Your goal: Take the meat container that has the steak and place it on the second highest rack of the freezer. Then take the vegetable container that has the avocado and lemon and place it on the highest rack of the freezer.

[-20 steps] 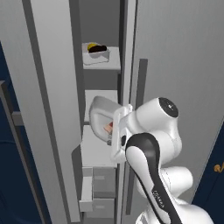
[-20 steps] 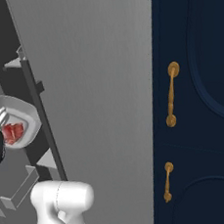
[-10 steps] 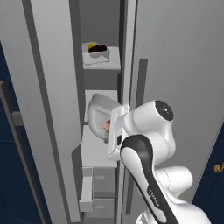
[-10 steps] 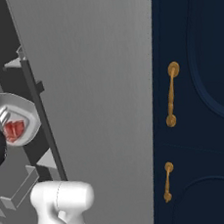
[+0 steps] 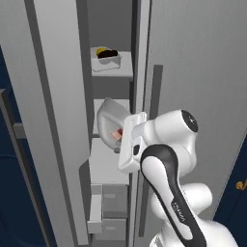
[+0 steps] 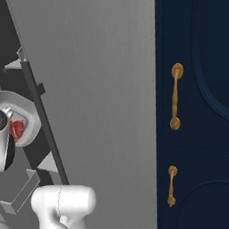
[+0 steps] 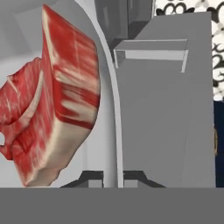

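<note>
1. meat container (image 5: 110, 116): you see a pale grey, shallow dish with a rounded rim, tipped steeply on its edge so its open side faces the arm, inside the open freezer (image 5: 62, 120).
2. steak (image 7: 72, 96) sits in the dish; in the hand view you see a thick slab, deep red with pale streaks of marbling and a cream band of fat along its lower edge, leaning against the dish's curved wall. a second, thinner red piece (image 7: 19, 109) lies just beside it, touching.
3. in the left base view you see only a small pink-red patch of the meat past the wrist, and in the right base view a red patch inside the dish.
4. your gripper (image 7: 111, 177) is pinched on the rim of the meat container; the two dark tips sit either side of the thin grey wall, pressed close.
5. the dish hangs at the level of the second highest rack (image 5: 113, 108), its lower part over the board below.
6. on the highest rack (image 5: 113, 67) you see a clear box with raised sides with the yellow lemon (image 5: 100, 51) and the dark avocado (image 5: 110, 54) touching.
</note>
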